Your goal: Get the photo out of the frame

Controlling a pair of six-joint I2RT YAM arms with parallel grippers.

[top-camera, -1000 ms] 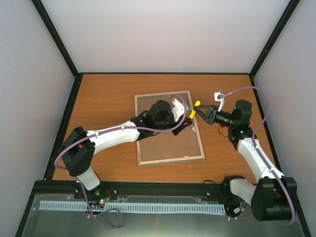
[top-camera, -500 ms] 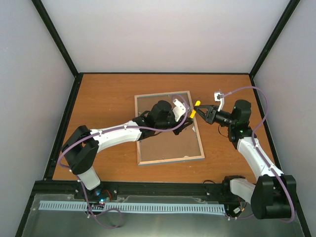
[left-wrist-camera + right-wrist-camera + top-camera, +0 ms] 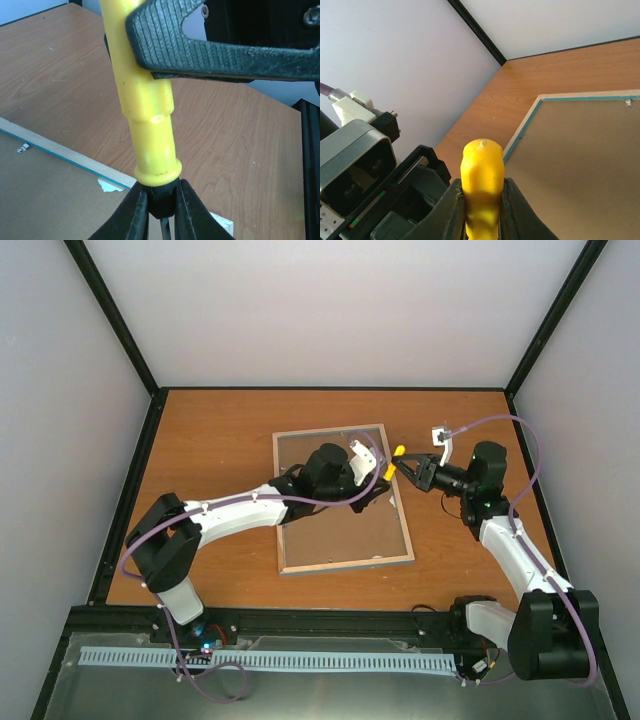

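Slowly, the right gripper (image 3: pixel 412 470) has crept a tiny bit toward the left arm (image 3: pixel 240 512). Its jaws squeeze the yellow handle of the screwdriver (image 3: pixel 150 125). The left gripper (image 3: pixel 161 212) pinches the dark neck just under that handle. The tool hangs over the right edge of the frame (image 3: pixel 345 563), which lies flat on the table (image 3: pixel 220 440), back side up, brown backing board (image 3: pixel 340 530) showing. The photo cannot be seen.
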